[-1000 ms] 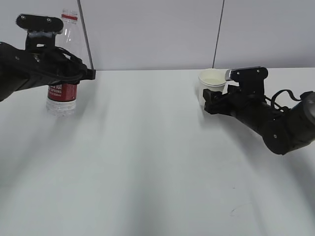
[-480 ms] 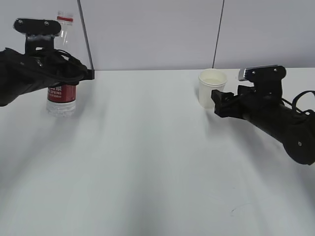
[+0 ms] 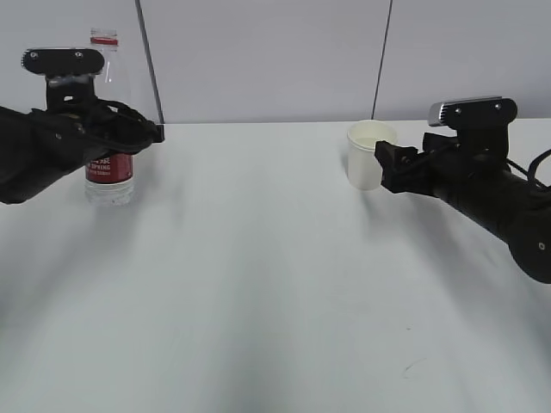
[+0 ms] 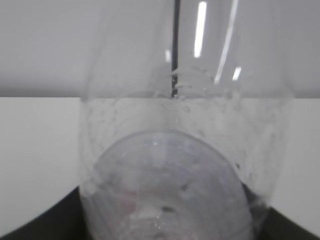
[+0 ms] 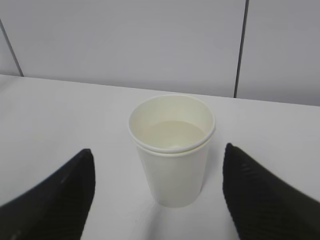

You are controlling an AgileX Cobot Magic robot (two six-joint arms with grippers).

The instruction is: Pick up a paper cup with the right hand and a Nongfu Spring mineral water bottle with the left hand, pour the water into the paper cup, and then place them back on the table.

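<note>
The Nongfu Spring mineral water bottle (image 3: 109, 168) stands upright on the table (image 3: 258, 258) at the far left, with its red neck ring at the top. My left gripper (image 3: 129, 138) is shut round its middle. In the left wrist view the clear bottle (image 4: 180, 165) fills the frame, with dark fingers (image 4: 35, 225) at its sides. The paper cup (image 3: 368, 155) stands on the table at the right with liquid in it. My right gripper (image 3: 385, 165) is open and just to the right of it, not touching. In the right wrist view the cup (image 5: 172, 160) stands free ahead of the spread gripper (image 5: 157, 152).
A grey panelled wall with two dark seams (image 3: 381, 60) runs behind the table's far edge. A small dark scuff (image 3: 411, 368) marks the tabletop at the front right.
My right gripper has drawn back to the right. My left arm has come down a little and the bottle has gone from tilted to upright.
</note>
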